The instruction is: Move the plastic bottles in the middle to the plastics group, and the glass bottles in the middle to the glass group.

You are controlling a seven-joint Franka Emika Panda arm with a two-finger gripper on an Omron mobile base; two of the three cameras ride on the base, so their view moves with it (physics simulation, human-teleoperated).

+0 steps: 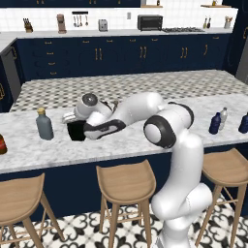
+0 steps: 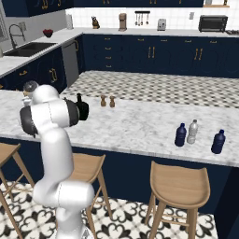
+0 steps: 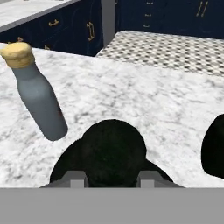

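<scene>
1. Left base view: the gripper [image 1: 73, 127] is low over the marble counter [image 1: 121, 140], closed on a black glass bottle [image 1: 76, 131], near the tall grey bottle with tan cap [image 1: 44, 124] on the left. At the far left edge a reddish-brown bottle [image 1: 2, 144] partly shows. On the right stand three small bottles: a navy bottle [image 1: 215, 123], a silver-grey bottle [image 1: 223, 118] and another dark blue one [image 1: 243, 123] at the edge.

2. Right base view: a second black glass bottle [image 2: 81, 108] stands in the middle beside the arm, near two tiny brown shakers [image 2: 107, 101]. I judge it is not yet moved.

3. Hand view: the held bottle fills the space between the closed fingers [image 3: 77, 180]; the grey bottle is just to the left. It seems the plastics are done, and one glass bottle is arriving.
</scene>
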